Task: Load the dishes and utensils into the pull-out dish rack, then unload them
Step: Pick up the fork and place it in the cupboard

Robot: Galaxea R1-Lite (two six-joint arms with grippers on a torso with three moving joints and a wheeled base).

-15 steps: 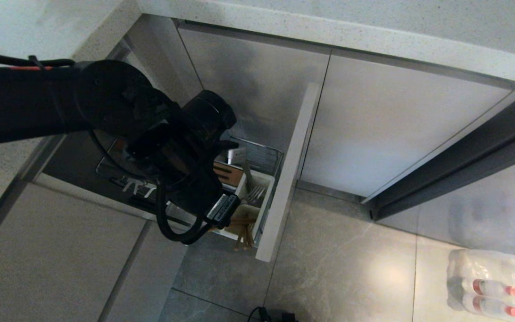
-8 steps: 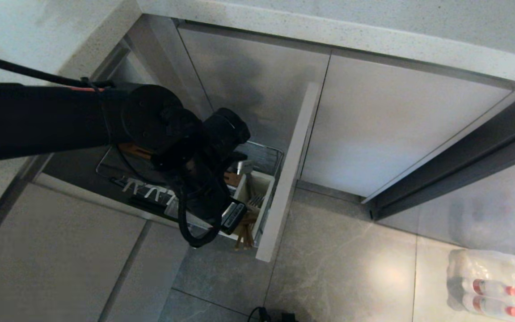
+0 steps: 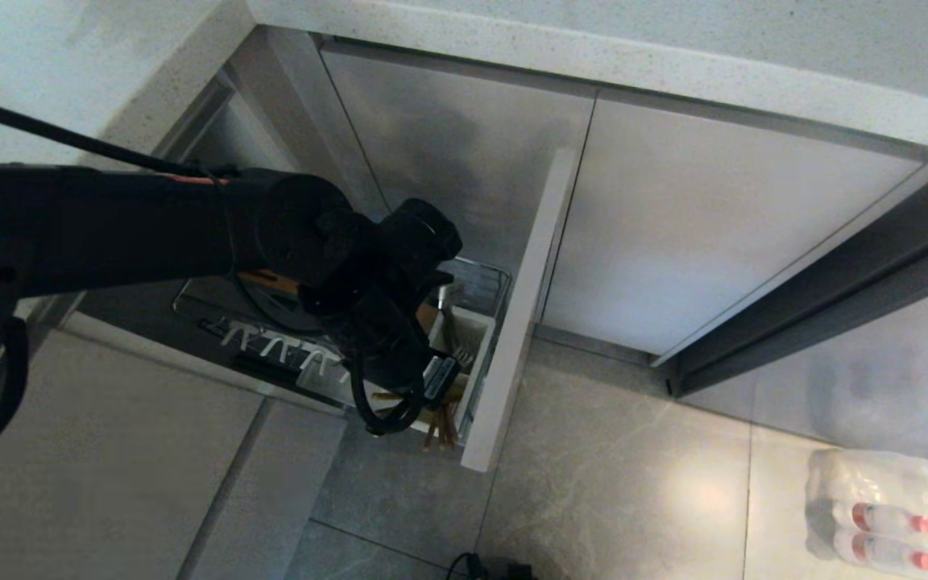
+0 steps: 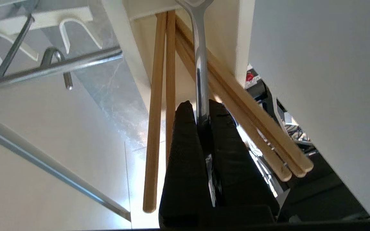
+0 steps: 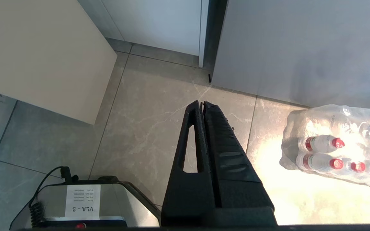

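While the left gripper [image 4: 203, 110] is clamped on the handle of the slim silver metal fork [image 4: 200, 61], the fork's head sits in the white plastic utensil caddy [image 3: 464, 338] at the front of the chrome wire pull-out dish rack [image 3: 480, 282], beside thin light-brown wooden chopsticks [image 4: 159, 106]. Looks like putting away: I'd lower the fork into the caddy, slowly, without pushing chopsticks out, then let go. Right gripper [image 5: 201, 106] is parked over the floor, jaws together, empty.
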